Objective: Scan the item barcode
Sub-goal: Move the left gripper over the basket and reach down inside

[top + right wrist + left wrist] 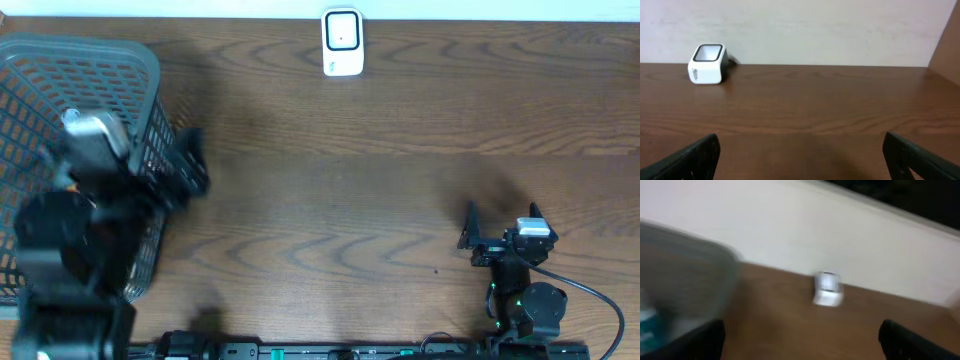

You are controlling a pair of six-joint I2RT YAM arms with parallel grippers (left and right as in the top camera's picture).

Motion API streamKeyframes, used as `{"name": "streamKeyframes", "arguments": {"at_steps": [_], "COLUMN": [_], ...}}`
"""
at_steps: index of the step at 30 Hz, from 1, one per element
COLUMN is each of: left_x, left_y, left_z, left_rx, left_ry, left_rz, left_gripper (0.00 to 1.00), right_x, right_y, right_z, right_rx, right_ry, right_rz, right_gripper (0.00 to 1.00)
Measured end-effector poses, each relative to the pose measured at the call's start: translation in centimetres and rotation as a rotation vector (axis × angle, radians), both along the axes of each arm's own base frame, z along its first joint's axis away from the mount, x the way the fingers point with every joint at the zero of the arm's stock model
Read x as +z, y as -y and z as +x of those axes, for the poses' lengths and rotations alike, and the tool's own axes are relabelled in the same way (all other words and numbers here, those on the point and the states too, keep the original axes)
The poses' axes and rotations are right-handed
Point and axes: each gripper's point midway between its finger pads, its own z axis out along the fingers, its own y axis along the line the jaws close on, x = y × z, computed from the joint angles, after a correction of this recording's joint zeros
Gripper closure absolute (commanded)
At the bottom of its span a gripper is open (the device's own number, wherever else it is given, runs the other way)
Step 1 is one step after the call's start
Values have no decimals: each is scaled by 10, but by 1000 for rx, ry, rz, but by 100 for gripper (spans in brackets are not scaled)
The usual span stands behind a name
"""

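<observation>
The left gripper (188, 165) is hovering, fingers spread, at the basket (80, 45) rim; the right gripper (801, 141) is facing the scanner (707, 64), also spread.

Table (380, 200) is mid-brown wood with wavy darker grain all over. The scanner (342, 42) is white, with a pale, dark-framed square window and a tiny green mark below it. Way left of the scanner, the basket (60, 70) is grey mesh, with a blurry teal thing (646, 327) showing there. The left arm (70, 260) and right arm (545, 305) are black, and the right one has small green lights.

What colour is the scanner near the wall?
The scanner is white with a pale, dark-framed window; clearest in right wrist view.
</observation>
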Motion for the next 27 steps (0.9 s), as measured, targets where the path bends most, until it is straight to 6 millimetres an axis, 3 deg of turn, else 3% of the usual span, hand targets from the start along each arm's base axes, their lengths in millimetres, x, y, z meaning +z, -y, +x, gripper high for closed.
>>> {"name": "streamKeyframes", "arguments": {"at_steps": [6, 10, 15, 19, 22, 27], "left_x": [18, 8, -39, -80, -106, -144], "left_y": [-55, -95, -158, -194, -211, -222], "left_z": [31, 42, 33, 22, 13, -3], "left_rx": [316, 504, 775, 906, 988, 1137], "left_ry": [-133, -246, -434, -581, -662, -739], "left_rz": [63, 57, -49, -166, -290, -480], "left_gripper": [2, 2, 2, 2, 2, 2], "right_x": [0, 0, 0, 0, 0, 0], "right_y": [0, 0, 0, 0, 0, 0], "right_z": [0, 0, 0, 0, 0, 0], "right_rx": [0, 0, 0, 0, 0, 0], "right_ry": [0, -1, -1, 0, 0, 0], "right_rz": [0, 0, 0, 0, 0, 0], "right_gripper": [1, 1, 1, 1, 1, 1]}}
